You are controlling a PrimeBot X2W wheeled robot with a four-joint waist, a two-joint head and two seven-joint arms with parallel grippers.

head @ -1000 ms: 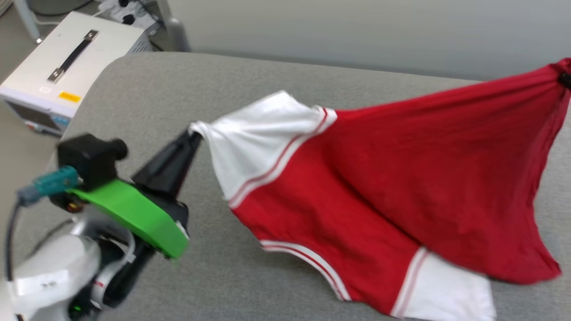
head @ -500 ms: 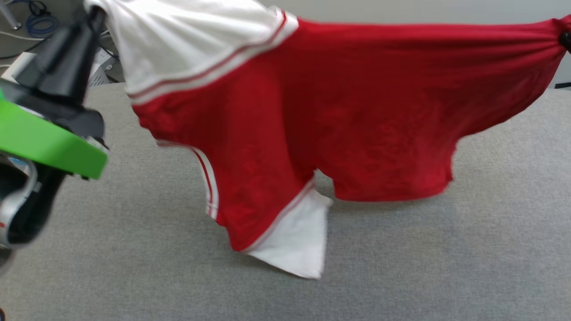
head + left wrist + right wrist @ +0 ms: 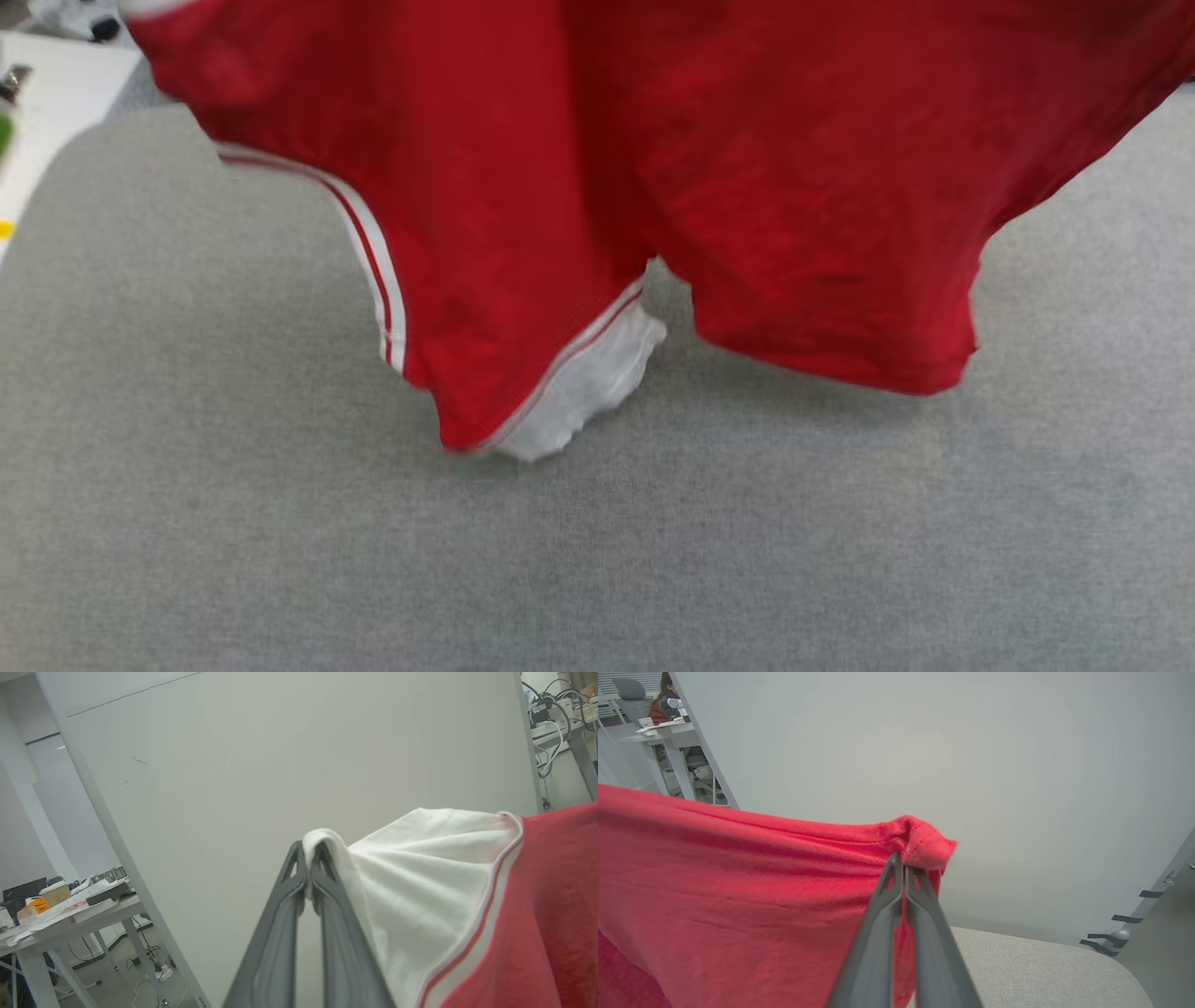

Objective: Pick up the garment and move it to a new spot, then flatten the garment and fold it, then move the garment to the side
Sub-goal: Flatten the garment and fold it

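1. Head view: the garment [image 3: 597, 140] hangs in the air above the grey cloth-covered table [image 3: 597, 560]. Its red body spreads across the top of the picture and runs off the upper edge.
2. Its lowest part is a white sleeve [image 3: 583, 392] edged with red-and-white trim. The sleeve is bunched near the middle of the view, and its crumpled end looks to be touching the table, though blur makes this uncertain.
3. A striped band [image 3: 378, 252] curves down the left side of the hanging cloth. A red corner [image 3: 924, 373] droops on the right, just above the table, with a shadow under it.
4. A white box [image 3: 47, 84] stands beyond the table's far left corner.
5. Left wrist view: the left gripper [image 3: 308, 851] has its fingers pressed together, pinching a fold of the second white sleeve [image 3: 420, 882]. The cloth wraps over one fingertip and falls away to the right, where striped trim meets the red.
6. Behind it is a pale wall panel [image 3: 280, 765]. At the lower left a cluttered desk [image 3: 93, 907] carries a paper cup [image 3: 56, 895].
7. Right wrist view: the right gripper [image 3: 903, 861] has its fingers closed on a bunched red hem corner [image 3: 924, 844]. The red cloth stretches taut to the left of the pinch, and the table's pale edge lies below at the lower right.
8. A person [image 3: 663, 700] sits at a far desk in the upper left.
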